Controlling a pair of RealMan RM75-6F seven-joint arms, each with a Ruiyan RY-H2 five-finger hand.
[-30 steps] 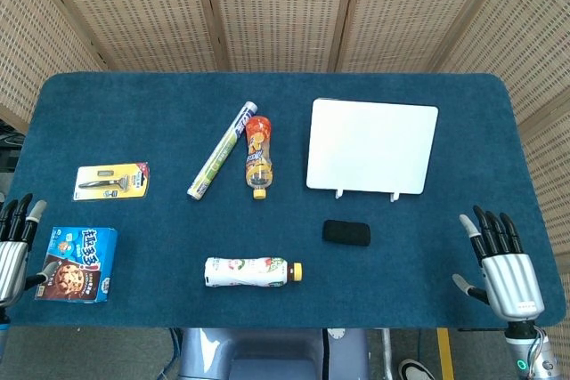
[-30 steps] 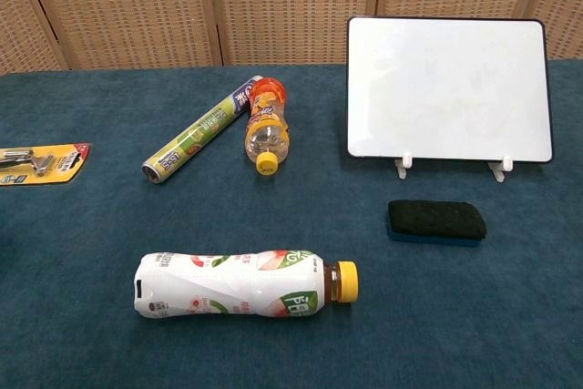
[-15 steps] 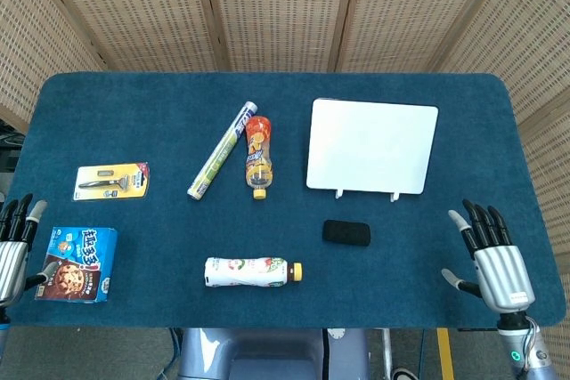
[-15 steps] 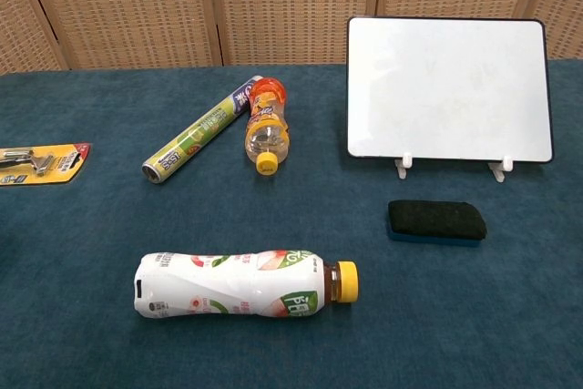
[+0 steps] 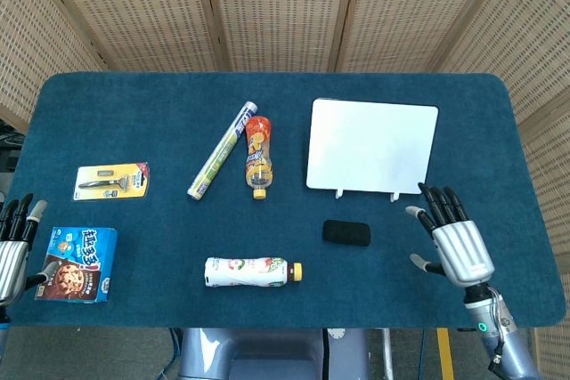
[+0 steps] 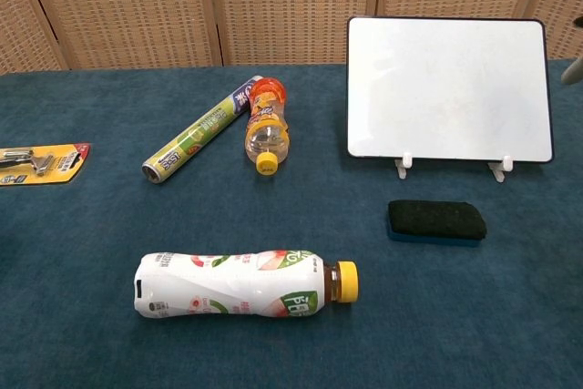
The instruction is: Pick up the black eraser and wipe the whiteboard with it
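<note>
A blue felt-covered desk (image 5: 107,104) stands before woven wicker screens (image 5: 276,6). Nearest the robot, a white drink bottle (image 5: 252,271) with a yellow cap lies on its side, and at the near left edge a blue biscuit box (image 5: 77,264) sits just beside the left hand (image 5: 12,246), which holds nothing, its fingers straight and apart. The right hand (image 5: 456,242) hovers over the near right part of the desk with fingers (image 5: 435,204) spread and empty, palm down, to the right of the black eraser (image 5: 346,233) and clearly apart from it. The eraser lies flat on the felt, untouched, just in front of the whiteboard (image 5: 371,145), which leans upright on two small white feet (image 6: 403,163). Further back and left lie an orange bottle (image 5: 257,156) and a rolled tube (image 5: 218,163) side by side, with a carded razor pack (image 5: 111,180) well to the left.

The pickup has not yet begun. The eraser is low and flat, so fingers coming down may skid off its top or press into the felt rather than close around its sides. It also sits near the board's feet; a reach that overshoots could knock the lightly propped board backward. Later, wiping too hard could likely tip it the same way.
</note>
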